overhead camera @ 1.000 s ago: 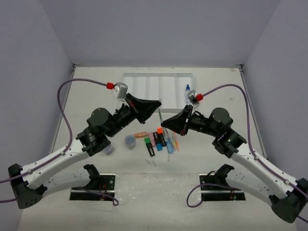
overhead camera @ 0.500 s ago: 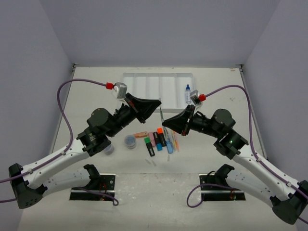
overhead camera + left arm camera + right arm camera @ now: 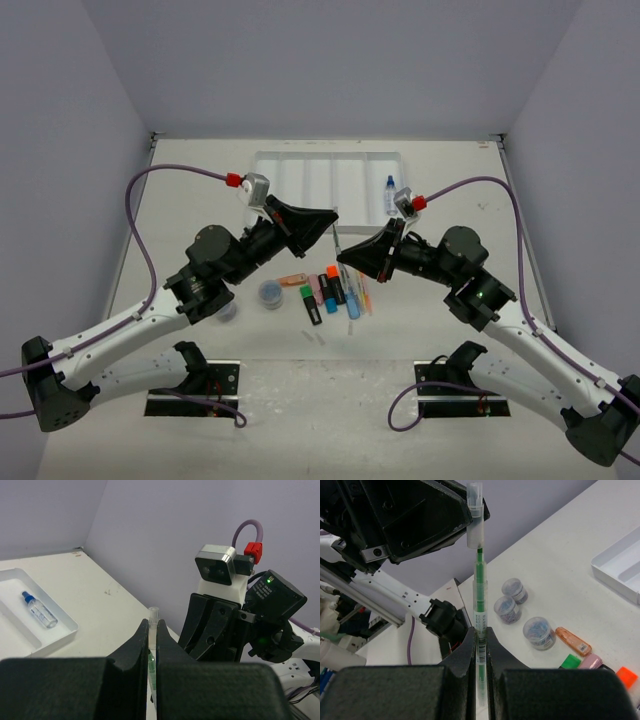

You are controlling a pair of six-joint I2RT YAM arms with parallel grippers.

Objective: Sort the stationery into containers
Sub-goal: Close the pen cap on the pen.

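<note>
Arms: against a second ago, the left arm has edged toward the centre of the overhead frame, its wrist camera (image 3: 258, 187) now slightly further right. The right arm has drawn back a touch to the right, so more of the small blue-capped bottle (image 3: 389, 195) shows beside it.
Unchanged: both grippers stay clamped on one thin pen (image 3: 479, 595) at mid-frame, and the loose items below it lie where they lay.
Label (image 3: 481, 630): a white strip with dark bar-like print wraps the pen's barrel in the right wrist view, too small to read.
Left gripper (image 3: 328, 217): fingers pressed together on the pen's clear cap (image 3: 475, 515), whose end pokes out past them.
Right gripper (image 3: 343, 256): pinching the green barrel lower down, from the opposite side.
Pen: held in the air between the two grippers, above the table (image 3: 200, 200), with a thin green neck showing between cap and barrel.
Tray (image 3: 300, 175): white, upper centre of the overhead frame, with the bottle lying in its rightmost compartment.
Highlighters (image 3: 329, 288): side by side with thin pens (image 3: 362, 290) on the table, just below centre.
Tubs (image 3: 538, 631): three, clear with blue contents, right of centre in the right wrist view, on the table near a pale orange highlighter (image 3: 572, 640).
</note>
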